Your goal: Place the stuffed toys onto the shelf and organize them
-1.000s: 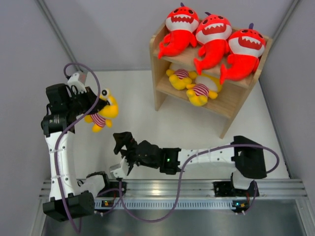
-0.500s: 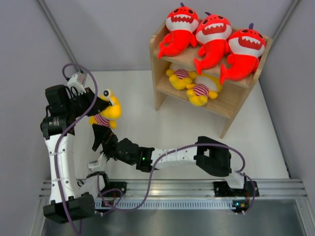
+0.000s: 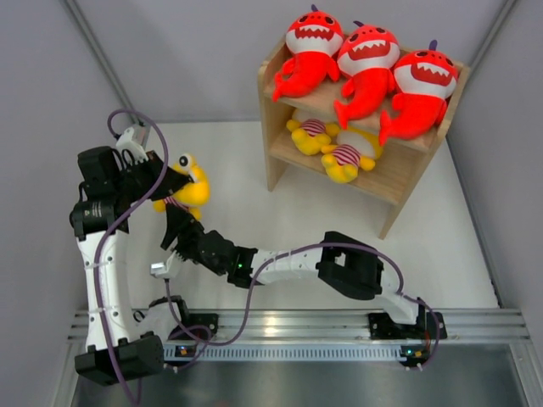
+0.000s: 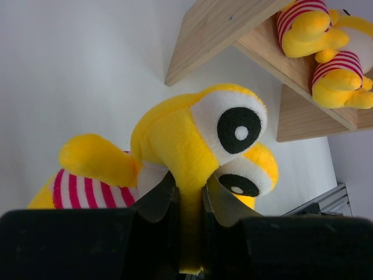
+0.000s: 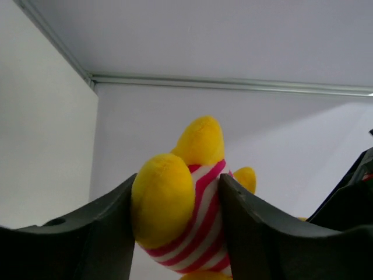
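A yellow stuffed toy point(image 3: 191, 188) in a red-and-white striped shirt hangs above the table's left side. My left gripper point(image 3: 172, 181) is shut on a fold of plush on its head point(image 4: 192, 140), as the left wrist view shows at the left gripper point(image 4: 191, 201). My right gripper point(image 3: 177, 224) reaches in from below, and both fingers press the toy's striped body and one leg point(image 5: 166, 201); the right gripper point(image 5: 178, 182) is closing on it. The wooden shelf point(image 3: 273, 157) stands at the back right. Three red sharks point(image 3: 366, 64) sit on its top tier and two yellow toys point(image 3: 335, 146) lie on the lower one.
Grey walls point(image 3: 42, 102) close in the white table on the left, back and right. A metal rail point(image 3: 297, 326) with both arm bases runs along the near edge. Purple cables point(image 3: 254, 292) loop around the arms. The shelf's side panel point(image 4: 215, 29) shows in the left wrist view.
My right arm swung left from the table's middle to the hanging toy, and its jaws began to close on the striped body. The left arm lifted the toy slightly.
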Controlling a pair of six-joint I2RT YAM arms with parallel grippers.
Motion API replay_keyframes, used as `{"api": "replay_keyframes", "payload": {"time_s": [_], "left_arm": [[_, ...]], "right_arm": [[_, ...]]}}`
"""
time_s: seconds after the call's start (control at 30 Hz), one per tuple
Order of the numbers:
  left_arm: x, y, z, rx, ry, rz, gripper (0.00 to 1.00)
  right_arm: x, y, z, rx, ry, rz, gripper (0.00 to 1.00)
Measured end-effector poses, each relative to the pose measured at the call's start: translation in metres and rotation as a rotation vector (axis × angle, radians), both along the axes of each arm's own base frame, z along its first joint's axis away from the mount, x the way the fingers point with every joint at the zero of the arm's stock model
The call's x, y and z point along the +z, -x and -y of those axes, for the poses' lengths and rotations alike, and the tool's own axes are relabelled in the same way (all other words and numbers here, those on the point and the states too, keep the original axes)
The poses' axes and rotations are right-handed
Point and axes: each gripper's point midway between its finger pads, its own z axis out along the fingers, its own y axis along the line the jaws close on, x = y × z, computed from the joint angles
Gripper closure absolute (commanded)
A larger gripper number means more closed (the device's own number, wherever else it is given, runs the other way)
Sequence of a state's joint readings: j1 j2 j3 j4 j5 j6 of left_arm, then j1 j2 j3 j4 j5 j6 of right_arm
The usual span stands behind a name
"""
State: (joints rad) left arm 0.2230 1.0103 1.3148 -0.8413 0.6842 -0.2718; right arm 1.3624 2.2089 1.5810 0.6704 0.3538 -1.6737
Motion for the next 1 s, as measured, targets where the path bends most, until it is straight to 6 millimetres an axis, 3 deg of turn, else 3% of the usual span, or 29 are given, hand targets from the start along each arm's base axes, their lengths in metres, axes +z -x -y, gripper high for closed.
{"api": "replay_keyframes", "payload": {"time_s": [0.07,0.13,0.27,0.3,0.4,0.43,0.5,0.73,0.87,1.0], "left_arm": [[0.0,0.0,0.0,-0.002,0.002,0.0,1.0],[0.002,0.0,0.001,-0.009,0.004,0.007,1.0],[0.003,-0.001,0.001,-0.012,0.001,0.015,1.0],[0.003,-0.001,0.002,-0.014,-0.001,0.016,0.94],[-0.001,-0.001,0.001,-0.02,-0.016,0.014,0.45],[-0.002,-0.002,0.0,-0.023,-0.028,0.015,0.17],[-0.006,-0.004,-0.004,-0.019,-0.056,0.018,0.05],[-0.013,-0.02,-0.027,0.027,-0.202,0.036,0.02],[-0.009,-0.031,-0.045,0.062,-0.299,0.059,0.02],[-0.01,-0.04,-0.052,0.058,-0.351,0.065,0.02]], "right_arm": [[0.008,-0.002,-0.002,-0.008,-0.022,0.01,0.63],[0.015,-0.005,-0.002,-0.02,-0.038,0.022,1.0],[0.023,-0.01,0.003,-0.053,-0.077,0.027,1.0],[0.02,-0.01,0.005,-0.058,-0.08,0.019,1.0],[0.012,-0.011,0.018,-0.076,-0.076,-0.038,1.0],[0.007,-0.01,0.024,-0.082,-0.064,-0.074,1.0],[-0.003,-0.008,0.04,-0.097,-0.027,-0.182,1.0],[0.02,0.026,0.105,-0.076,-0.057,-0.627,1.0],[0.034,0.049,0.155,-0.071,-0.095,-0.853,1.0],[0.044,0.057,0.202,-0.101,-0.142,-1.034,1.0]]}}
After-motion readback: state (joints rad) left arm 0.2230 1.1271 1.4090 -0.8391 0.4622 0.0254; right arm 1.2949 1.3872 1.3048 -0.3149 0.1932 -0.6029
